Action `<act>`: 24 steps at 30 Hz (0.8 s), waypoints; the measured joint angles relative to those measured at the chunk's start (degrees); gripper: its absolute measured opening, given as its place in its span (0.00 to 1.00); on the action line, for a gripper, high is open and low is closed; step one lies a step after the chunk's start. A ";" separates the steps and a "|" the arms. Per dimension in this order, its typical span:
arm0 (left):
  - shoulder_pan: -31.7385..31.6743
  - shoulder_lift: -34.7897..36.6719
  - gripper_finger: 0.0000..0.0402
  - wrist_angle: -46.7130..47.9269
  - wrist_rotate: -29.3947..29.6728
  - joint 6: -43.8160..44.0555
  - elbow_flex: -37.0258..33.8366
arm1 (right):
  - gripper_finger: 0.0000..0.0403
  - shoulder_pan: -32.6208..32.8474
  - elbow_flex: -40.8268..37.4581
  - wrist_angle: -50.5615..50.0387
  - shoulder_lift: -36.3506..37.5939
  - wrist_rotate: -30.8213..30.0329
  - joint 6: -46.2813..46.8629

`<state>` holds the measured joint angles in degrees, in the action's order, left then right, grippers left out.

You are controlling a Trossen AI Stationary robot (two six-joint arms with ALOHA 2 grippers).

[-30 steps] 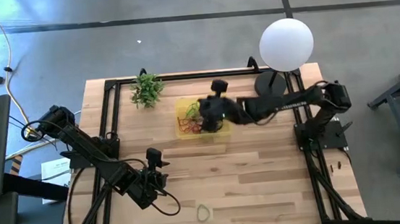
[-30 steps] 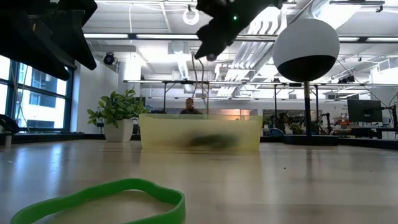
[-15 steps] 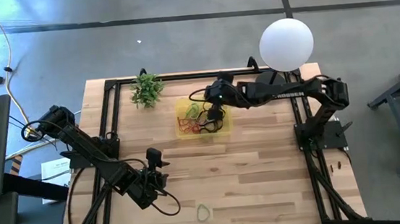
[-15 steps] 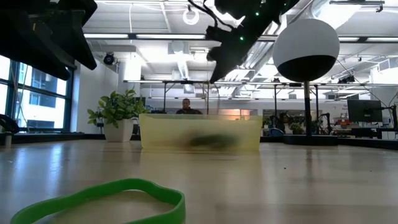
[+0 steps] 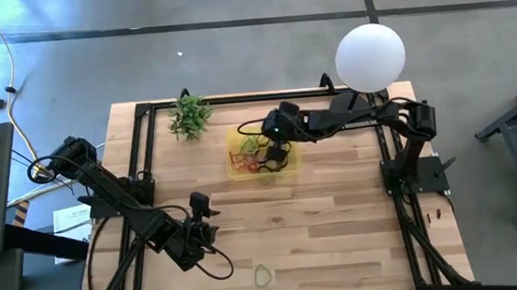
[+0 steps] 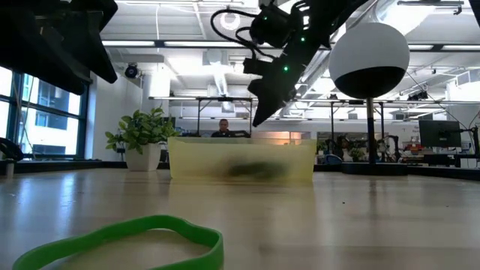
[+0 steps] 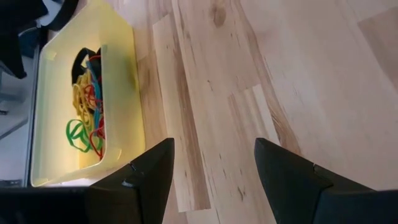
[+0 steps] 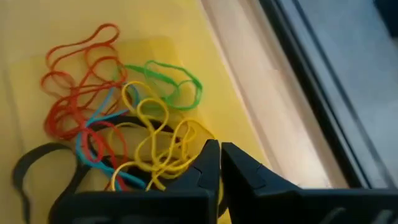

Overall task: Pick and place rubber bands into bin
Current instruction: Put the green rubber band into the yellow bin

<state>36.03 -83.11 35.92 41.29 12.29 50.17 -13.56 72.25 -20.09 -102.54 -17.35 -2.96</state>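
Right gripper (image 8: 219, 163), fingers pinched together and empty, hangs over the bin (image 5: 238, 171); dipping lower could snag the rubber bands (image 8: 134, 134) and flick them out.

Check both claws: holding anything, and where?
Nothing held. Right claw is shut and empty over the bin; left claw is open over bare table.

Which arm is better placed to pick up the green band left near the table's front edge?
Left. The left gripper, open, sits close to the green rubber band; the right gripper is over the bin.
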 joint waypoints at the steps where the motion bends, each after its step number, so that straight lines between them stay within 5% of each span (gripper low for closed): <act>1: 0.00 0.00 0.53 0.02 -0.35 0.02 0.00 | 0.03 -0.01 0.00 -0.34 0.00 0.88 0.20; 9: 0.00 0.00 0.53 -3.13 -3.32 -0.96 0.00 | 0.31 1.01 0.00 -0.31 0.26 7.06 0.70; 15: -0.01 0.00 0.53 -12.97 -9.78 -11.04 0.00 | 0.53 5.45 0.00 -0.29 0.44 9.36 -1.72; 24: -0.75 -1.44 0.53 -27.37 -21.20 -26.86 -0.03 | 0.60 18.89 0.00 -1.47 0.70 8.14 -3.85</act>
<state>35.28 -84.55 8.56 20.09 -14.57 50.14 5.34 72.25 -21.56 -101.84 -9.21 -6.81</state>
